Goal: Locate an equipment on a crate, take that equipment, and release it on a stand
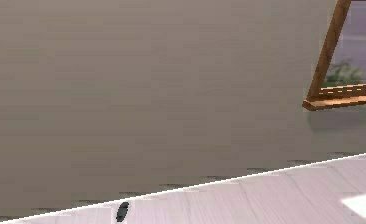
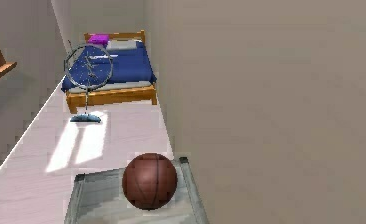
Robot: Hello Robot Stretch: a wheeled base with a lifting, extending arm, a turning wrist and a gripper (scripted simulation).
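Observation:
A brown basketball (image 2: pixel 150 180) rests on top of a grey, see-through crate (image 2: pixel 86 196) at the bottom of the arm side view, close to the tall wall on that view's right. The crate's top is wider than the ball, and a bare part of it lies to the ball's left.
A standing fan (image 2: pixel 89 68) stands on the pale floor beyond the crate. Behind it is a wooden bed (image 2: pixel 126 66) with a blue cover and a pink pillow. A grey wall (image 1: pixel 141 90) stands close ahead, with a wood-framed window (image 1: pixel 341 60) at its right. A small dark object (image 1: pixel 122 210) lies at its foot.

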